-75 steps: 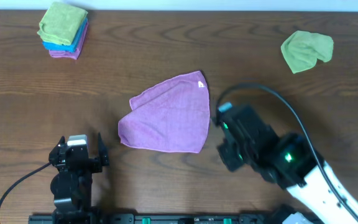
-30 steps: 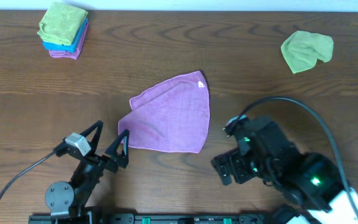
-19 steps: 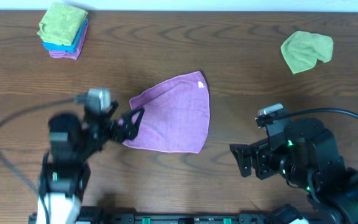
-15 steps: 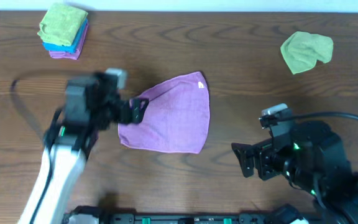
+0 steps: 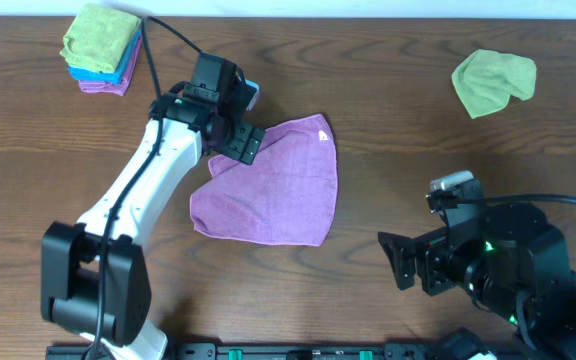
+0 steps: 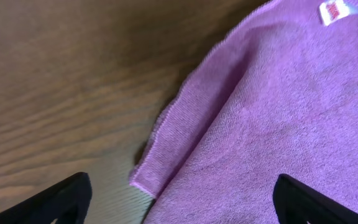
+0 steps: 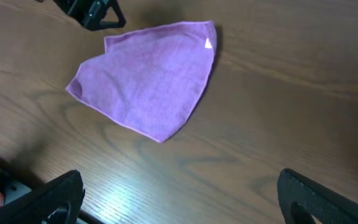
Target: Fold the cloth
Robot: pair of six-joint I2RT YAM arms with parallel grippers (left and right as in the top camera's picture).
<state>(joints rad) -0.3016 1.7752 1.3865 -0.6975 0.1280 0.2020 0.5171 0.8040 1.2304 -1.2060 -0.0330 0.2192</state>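
Note:
The purple cloth (image 5: 268, 188) lies flat in the middle of the table as a rough triangle, with a white tag near its far corner. My left gripper (image 5: 236, 143) hovers open over the cloth's upper left edge. In the left wrist view the cloth (image 6: 272, 124) fills the right side, and its hemmed corner sits between the two spread fingers of the left gripper (image 6: 185, 205). My right gripper (image 5: 396, 262) stands open over bare wood to the right of the cloth. The right wrist view has the cloth (image 7: 148, 84) ahead of the right gripper (image 7: 185, 202), well apart from it.
A stack of folded cloths (image 5: 103, 48), green on blue on purple, sits at the far left corner. A crumpled green cloth (image 5: 493, 82) lies at the far right. The left arm stretches diagonally from the front left toward the cloth.
The left arm swung up from the table's front left to the cloth's upper left edge. The right arm rose and shifted a little to the right, away from the cloth.

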